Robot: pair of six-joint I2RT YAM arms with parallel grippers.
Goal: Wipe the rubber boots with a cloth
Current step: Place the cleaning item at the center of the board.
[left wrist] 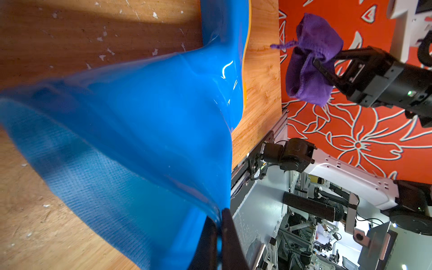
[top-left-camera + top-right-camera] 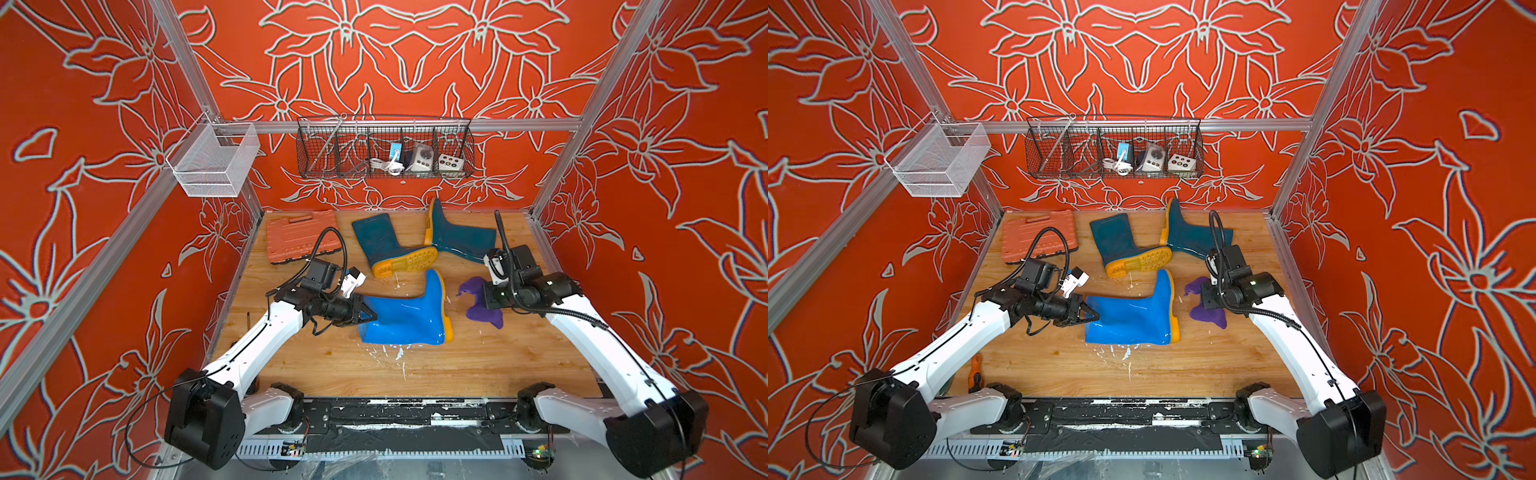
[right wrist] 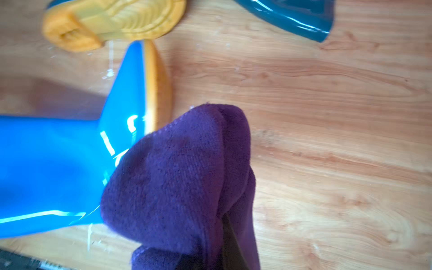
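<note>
Crosswise, blue boot [image 2: 405, 316], toe rearward

Top views overlook the whole table [image 2: 415, 374]; 2 close wrist views apparently share the blue boot [image 1: 152, 121].

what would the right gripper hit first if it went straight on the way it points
Probably the wooden table: the right gripper, shut on the cloth, points down just beside the sole of the blue boot, so the cloth would land first. Depth is hard to judge.
</note>
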